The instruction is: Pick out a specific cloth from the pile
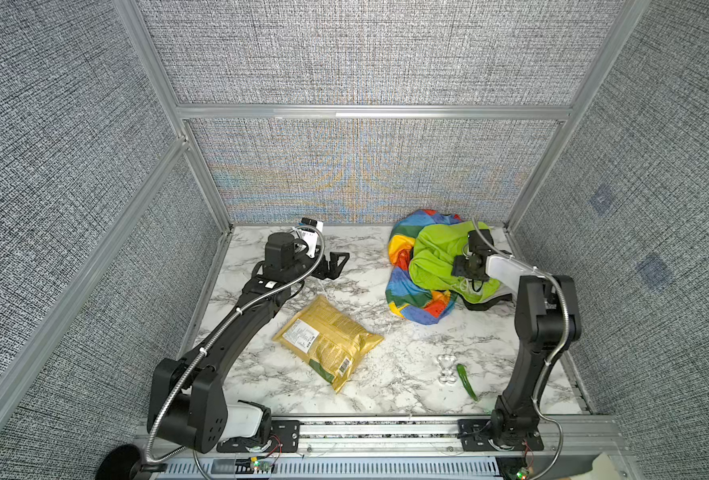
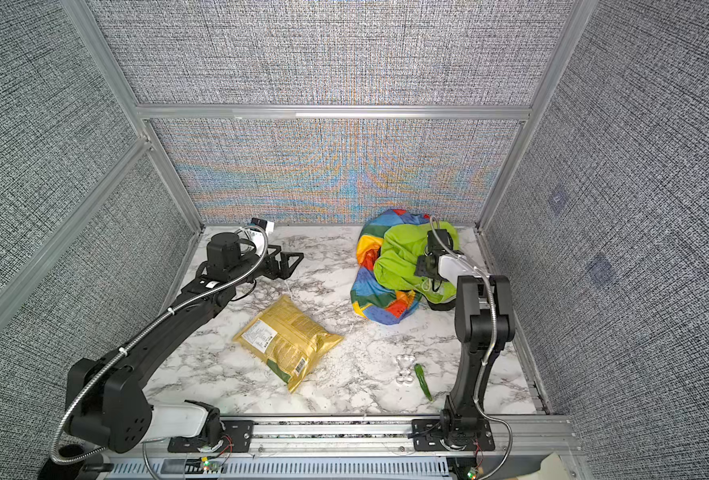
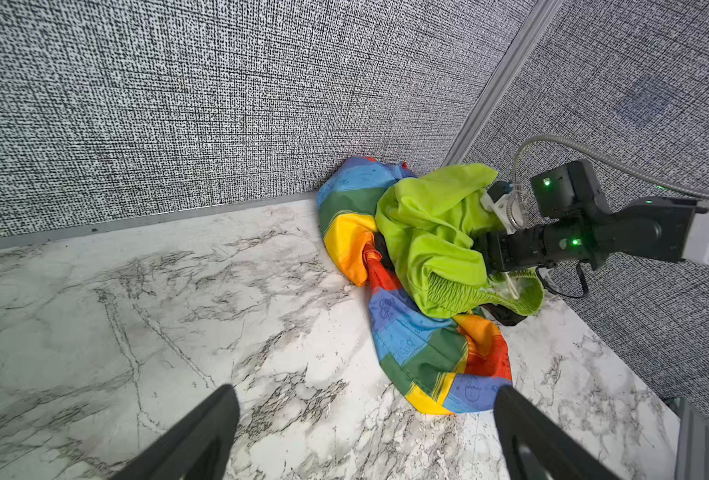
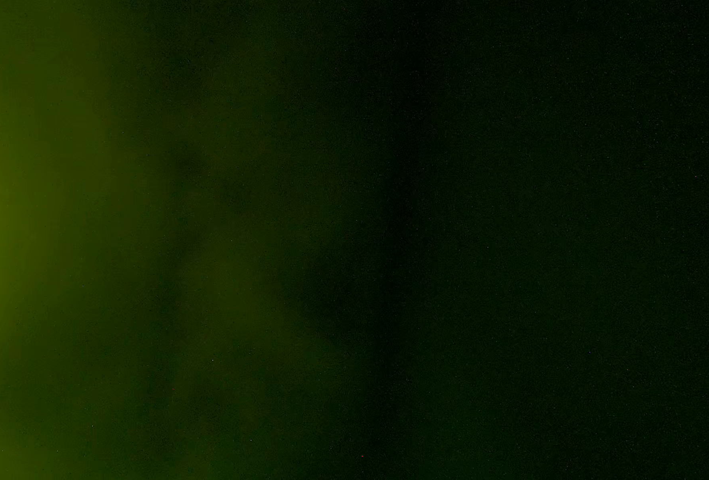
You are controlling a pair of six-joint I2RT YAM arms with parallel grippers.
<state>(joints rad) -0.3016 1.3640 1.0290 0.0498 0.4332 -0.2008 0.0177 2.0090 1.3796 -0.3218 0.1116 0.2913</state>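
Closest to the lens in the left wrist view, the left pincer [image 3: 367, 392] shows two black fingers [image 3: 203, 436] spread wide apart, with nothing between them but the marble surface [image 1: 394, 386]. In both top views it sits behind the gold snack bag [image 1: 328, 336], toward the back wall. That bag lies flat and carries a white label panel [image 1: 301, 334] and a barcode [image 1: 344, 365], the print too small to read. Behind and to the right of the bag, against the back wall, is the pile [image 2: 390, 270]. At its bottom, on the side nearest the bag, lies the cloth [image 1: 407, 297], a rainbow patchwork with faint line drawings on its blue patches. A lime-green cloth [image 1: 432, 257] with a white drawstring [image 1: 467, 286] is heaped on top. The right pincer [image 3: 486, 253] is buried in that green cloth, so I cannot tell whether it is apart or together; its wrist view is only dark green blur. Right of the bag lie a clear trinket [image 1: 446, 370] and a slim green pod [image 1: 467, 382].
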